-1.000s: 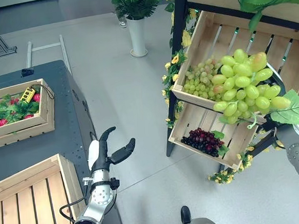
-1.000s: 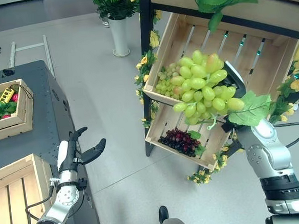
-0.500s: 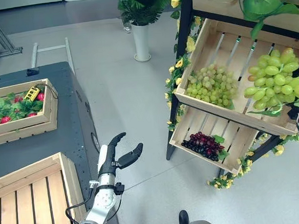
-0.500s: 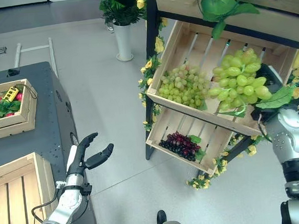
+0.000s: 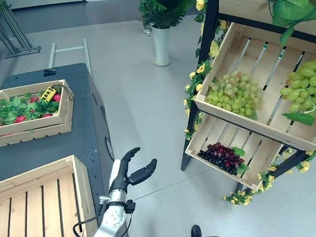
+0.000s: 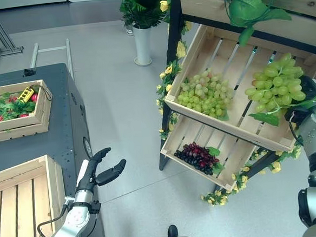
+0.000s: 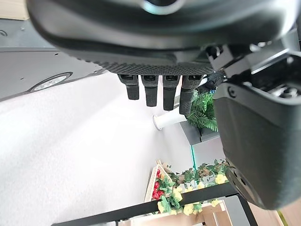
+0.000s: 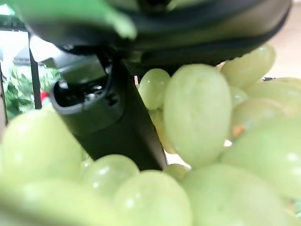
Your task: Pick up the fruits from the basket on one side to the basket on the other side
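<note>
A big bunch of green grapes (image 6: pixel 276 83) hangs in front of the right end of the upper shelf crate (image 5: pixel 261 46), with my right hand (image 8: pixel 106 120) shut on it; the thumb shows among the grapes (image 8: pixel 197 113). A smaller bunch of pale green grapes (image 5: pixel 231 91) lies in that crate. Dark purple grapes (image 5: pixel 219 156) lie in the lower crate (image 5: pixel 202 134). My left hand (image 5: pixel 130 168) hangs open and empty beside the dark table (image 5: pixel 86 140), its fingers (image 7: pixel 155 92) slightly curved. An empty wooden crate (image 5: pixel 37 208) sits on the table at lower left.
A second crate (image 5: pixel 31 124) on the table's far side holds green leaves, red fruits and a small yellow device. The black shelf frame (image 5: pixel 199 94) bears yellow flowers. A plant in a white vase (image 5: pixel 160 39) stands on the floor behind.
The whole view has shifted. My right hand has carried the big grape bunch rightward across the upper crate and farther from the camera. The left hand keeps its open pose.
</note>
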You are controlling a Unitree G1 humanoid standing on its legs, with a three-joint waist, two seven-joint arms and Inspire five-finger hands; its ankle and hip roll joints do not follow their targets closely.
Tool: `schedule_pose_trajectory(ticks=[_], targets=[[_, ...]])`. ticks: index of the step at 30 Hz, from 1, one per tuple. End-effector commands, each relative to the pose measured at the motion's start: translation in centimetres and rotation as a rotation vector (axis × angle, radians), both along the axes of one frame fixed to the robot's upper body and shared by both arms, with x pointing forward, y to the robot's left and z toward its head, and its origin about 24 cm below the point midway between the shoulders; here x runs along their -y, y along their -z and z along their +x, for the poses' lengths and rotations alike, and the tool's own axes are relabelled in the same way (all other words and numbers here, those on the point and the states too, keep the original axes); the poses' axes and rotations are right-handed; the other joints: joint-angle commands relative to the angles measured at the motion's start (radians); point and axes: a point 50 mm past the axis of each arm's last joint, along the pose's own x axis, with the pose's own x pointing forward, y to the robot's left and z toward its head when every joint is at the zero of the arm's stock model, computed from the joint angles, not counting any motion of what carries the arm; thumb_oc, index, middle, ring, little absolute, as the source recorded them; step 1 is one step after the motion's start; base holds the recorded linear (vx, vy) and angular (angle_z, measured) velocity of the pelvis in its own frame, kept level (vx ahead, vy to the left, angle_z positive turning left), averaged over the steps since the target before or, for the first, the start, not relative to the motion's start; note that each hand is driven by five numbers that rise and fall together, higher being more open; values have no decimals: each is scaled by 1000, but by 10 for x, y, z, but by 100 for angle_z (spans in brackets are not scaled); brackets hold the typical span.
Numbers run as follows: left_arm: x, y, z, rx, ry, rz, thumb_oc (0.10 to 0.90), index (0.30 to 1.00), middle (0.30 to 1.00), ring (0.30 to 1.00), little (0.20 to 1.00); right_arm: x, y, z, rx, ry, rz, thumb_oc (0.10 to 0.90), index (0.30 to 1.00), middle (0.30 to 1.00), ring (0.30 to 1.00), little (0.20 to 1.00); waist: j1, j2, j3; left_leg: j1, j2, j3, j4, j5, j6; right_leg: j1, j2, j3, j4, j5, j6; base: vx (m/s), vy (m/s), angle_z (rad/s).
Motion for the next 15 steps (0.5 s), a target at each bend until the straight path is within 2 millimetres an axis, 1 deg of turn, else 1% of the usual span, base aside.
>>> schedule_pose_trajectory(ticks=[1,5,7,8,9,10,11,15], targets=[[19,-42,30,230,154,-32,800,900,900,900,900,6,-98,0,204,-5,-232,400,300,300,300,300,42,-41,-78,11,-50,-42,24,-166,35,95,15,3,23,-149,2,-7,12,5],[27,-41,30,228,183,-39,800,900,900,900,900,2,-90,9,85,-11,-354,400,300,300,300,300,52,-40,-76,14,-49,-42,22,-164,36,98,13,-5,22,-151,1,-8,15,6],[28,-40,31,221,188,-41,800,900,900,900,900,-1,-85,13,8,-41,-424,400,300,300,300,300,58,-40,-73,13,-49,-41,22,-162,37,98,11,-9,23,-151,1,0,0,0],[27,-39,31,218,188,-41,800,900,900,900,900,-1,-84,14,-8,-47,-443,441,361,361,361,361,60,-41,-72,13,-49,-40,24,-162,37,98,11,-10,24,-151,1,-15,4,3],[27,-39,31,216,187,-41,800,900,900,900,900,-1,-84,14,-18,-51,-457,499,448,448,448,448,61,-41,-71,12,-49,-40,25,-162,38,98,10,-11,25,-151,1,-9,2,3],[27,-39,30,215,186,-40,800,900,900,900,900,-2,-84,15,-29,-54,-475,729,794,794,794,794,61,-41,-70,12,-49,-39,26,-163,38,97,10,-11,25,-151,1,-12,5,4],[26,-39,31,213,186,-38,800,900,900,900,900,-2,-85,16,-50,-55,-515,800,900,900,900,900,63,-42,-69,11,-49,-38,26,-163,39,97,9,-12,26,-151,2,-18,8,3],[24,-39,30,218,187,-31,800,900,900,900,900,-1,-88,16,-63,-41,-568,800,900,900,900,900,67,-42,-64,12,-49,-37,27,-163,43,96,7,-14,28,-150,5,-4,2,1]])
